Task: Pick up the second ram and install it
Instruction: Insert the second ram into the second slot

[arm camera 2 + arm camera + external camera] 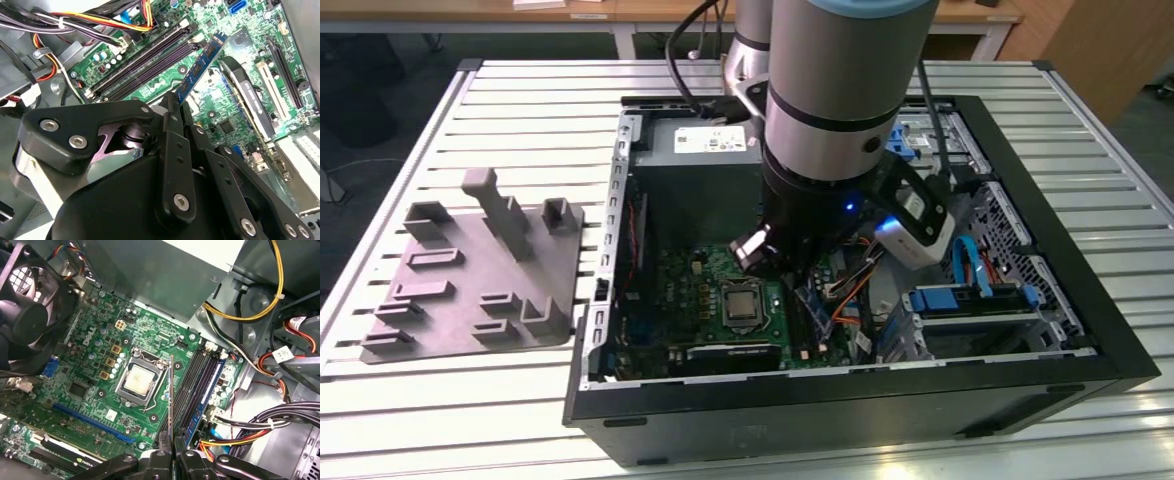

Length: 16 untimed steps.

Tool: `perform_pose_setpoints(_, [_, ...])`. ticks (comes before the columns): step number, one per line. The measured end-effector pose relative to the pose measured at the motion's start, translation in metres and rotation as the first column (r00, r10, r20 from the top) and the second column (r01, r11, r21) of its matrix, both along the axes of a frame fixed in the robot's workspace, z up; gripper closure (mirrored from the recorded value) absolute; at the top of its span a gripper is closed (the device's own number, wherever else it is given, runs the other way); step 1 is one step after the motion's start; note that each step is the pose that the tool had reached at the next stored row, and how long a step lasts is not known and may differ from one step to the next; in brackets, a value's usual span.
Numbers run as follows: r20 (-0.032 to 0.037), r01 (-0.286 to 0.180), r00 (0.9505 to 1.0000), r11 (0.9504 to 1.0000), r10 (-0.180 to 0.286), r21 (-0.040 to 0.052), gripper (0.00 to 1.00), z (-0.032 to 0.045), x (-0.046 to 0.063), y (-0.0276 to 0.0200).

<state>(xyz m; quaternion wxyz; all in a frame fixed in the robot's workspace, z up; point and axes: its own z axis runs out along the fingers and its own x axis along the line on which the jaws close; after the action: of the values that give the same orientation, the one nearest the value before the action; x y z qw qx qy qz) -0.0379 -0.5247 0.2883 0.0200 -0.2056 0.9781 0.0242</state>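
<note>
Green motherboard [100, 370] fills the open computer case [1067, 300], and the gripper [172, 452] is clamped on the second ram [171, 395], carrying it edge-on just above the board, over the long memory slots [197, 385]. Judging by this, the installing step is under way; seating calls for lining the stick up with an empty slot.
</note>
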Motion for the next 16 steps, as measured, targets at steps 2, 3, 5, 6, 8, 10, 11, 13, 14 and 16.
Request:
perform_pose_setpoints(2, [0.0000, 0.008, 1.0000, 1.0000, -0.008, 0.0000, 0.86, 0.0000, 0.0000, 0.0000])
perform_pose_setpoints(3, [0.0000, 0.012, 0.9999, 0.9999, -0.012, 0.0000, 0.86, 0.0000, 0.0000, 0.0000])
perform_pose_setpoints(5, [0.0000, 0.021, 0.9998, 0.9998, -0.021, 0.0000, 0.86, 0.0000, 0.0000, 0.0000])
perform_pose_setpoints(6, [0.0001, 0.026, 0.9997, 0.9997, -0.026, 0.0001, 0.86, -0.0001, 0.0000, 0.0000])
perform_pose_setpoints(8, [0.0001, 0.035, 0.9994, 0.9994, -0.035, 0.0001, 0.86, -0.0001, 0.0000, 0.0000])
perform_pose_setpoints(10, [0.0001, 0.048, 0.9989, 0.9989, -0.048, 0.0001, 0.86, -0.0001, 0.0000, 0.0000])
perform_pose_setpoints(11, [0.0000, 0.055, 0.9985, 0.9985, -0.055, 0.0001, 0.86, -0.0001, 0.0000, 0.0000])
perform_pose_setpoints(13, [0.0001, 0.074, 0.9972, 0.9972, -0.074, 0.0000, 0.86, -0.0002, 0.0000, 0.0000])
perform_pose_setpoints(14, [0.0001, 0.088, 0.9962, 0.9962, -0.088, 0.0001, 0.86, -0.0003, 0.0000, 0.0000])
perform_pose_setpoints(16, [0.0000, 0.113, 0.9936, 0.9936, -0.113, 0.0001, 0.86, -0.0004, 0.0000, 0.0000])
